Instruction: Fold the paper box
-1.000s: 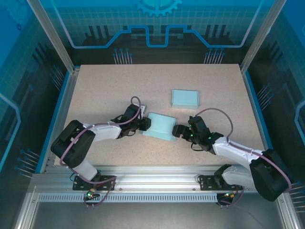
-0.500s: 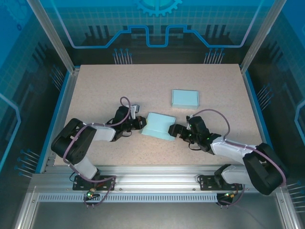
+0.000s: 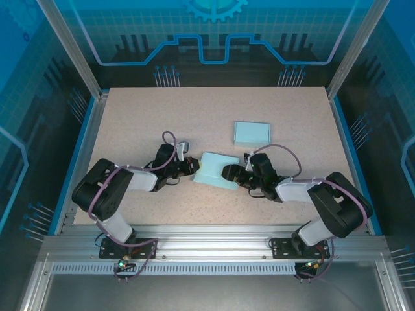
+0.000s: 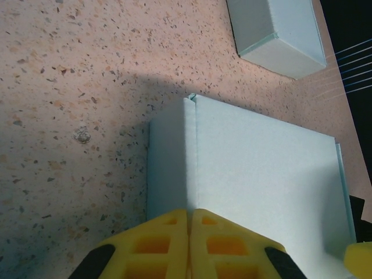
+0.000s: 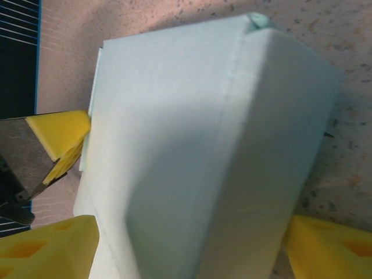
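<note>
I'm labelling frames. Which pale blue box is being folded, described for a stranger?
On the speckled table, look at its middle. The paper box lies between the left gripper and right gripper; the second box farther back sits alone.

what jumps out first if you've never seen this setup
A pale blue paper box lies in the middle of the table with a gripper at each end. The left gripper is shut at its left edge, and the right gripper is open with a finger on either side of its right end. A second box sits farther back, to the right.
</note>
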Robot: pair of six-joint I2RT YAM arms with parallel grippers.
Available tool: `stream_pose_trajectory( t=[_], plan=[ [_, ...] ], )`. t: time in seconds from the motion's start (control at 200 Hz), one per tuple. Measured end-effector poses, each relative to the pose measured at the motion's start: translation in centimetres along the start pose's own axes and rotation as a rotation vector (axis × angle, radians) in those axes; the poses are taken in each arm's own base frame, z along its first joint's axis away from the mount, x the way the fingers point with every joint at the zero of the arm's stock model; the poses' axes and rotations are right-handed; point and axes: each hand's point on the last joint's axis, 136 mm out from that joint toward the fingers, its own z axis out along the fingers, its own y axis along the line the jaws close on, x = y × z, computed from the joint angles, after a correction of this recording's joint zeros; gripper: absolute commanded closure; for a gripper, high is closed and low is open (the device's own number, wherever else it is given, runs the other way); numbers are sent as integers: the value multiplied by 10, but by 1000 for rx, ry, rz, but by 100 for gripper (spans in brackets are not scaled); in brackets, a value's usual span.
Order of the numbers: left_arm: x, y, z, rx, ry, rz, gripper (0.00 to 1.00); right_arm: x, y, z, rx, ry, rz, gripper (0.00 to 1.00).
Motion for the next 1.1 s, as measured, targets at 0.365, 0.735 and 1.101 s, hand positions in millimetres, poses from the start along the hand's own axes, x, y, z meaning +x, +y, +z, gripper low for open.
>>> stream_pose_trajectory(
  t=[0.365,0.735,1.101],
  plan=[
    [3,-2,-1,21,17,-36,83,-14,23,-9,-68,-49,12,49],
    [-17,-40,-52,73,-113,95,47,-22,32,-52,-35,-101,83,59],
    [69,-119,-74,242,-291,1010,17,-28,27,-98,-24,-141,224,59]
  ],
)
